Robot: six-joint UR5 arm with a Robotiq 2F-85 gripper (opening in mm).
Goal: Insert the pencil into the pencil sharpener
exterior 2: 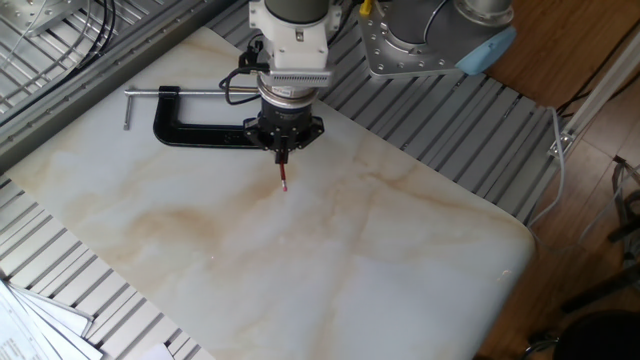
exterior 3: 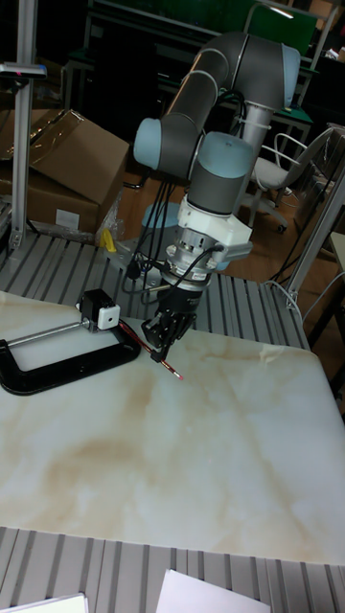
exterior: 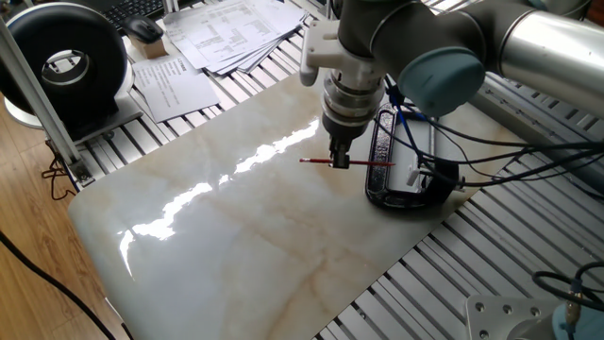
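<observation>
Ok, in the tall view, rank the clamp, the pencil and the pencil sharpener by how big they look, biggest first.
1. C-clamp, by far the largest.
2. Pencil and pencil sharpener: too close to rank. The pencil, held in the gripper, looks longer but thin and partly hidden; the sharpener looks shorter but bulkier.

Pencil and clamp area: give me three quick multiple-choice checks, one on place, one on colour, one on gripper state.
1. Where is the pencil?
A. Flat on the marble slab
B. Held in the gripper above the slab
C. On the papers

2. What colour is the pencil's shaft?
A. Red
B. Yellow
C. Blue

3. How is the gripper?
A. Open, holding nothing
B. Shut on the C-clamp
C. Shut on the pencil

Answers: 1 B, the pencil juts from the fingers beside the clamp. 2 A, it shows red in all views. 3 C, the jaws pinch the shaft.
</observation>
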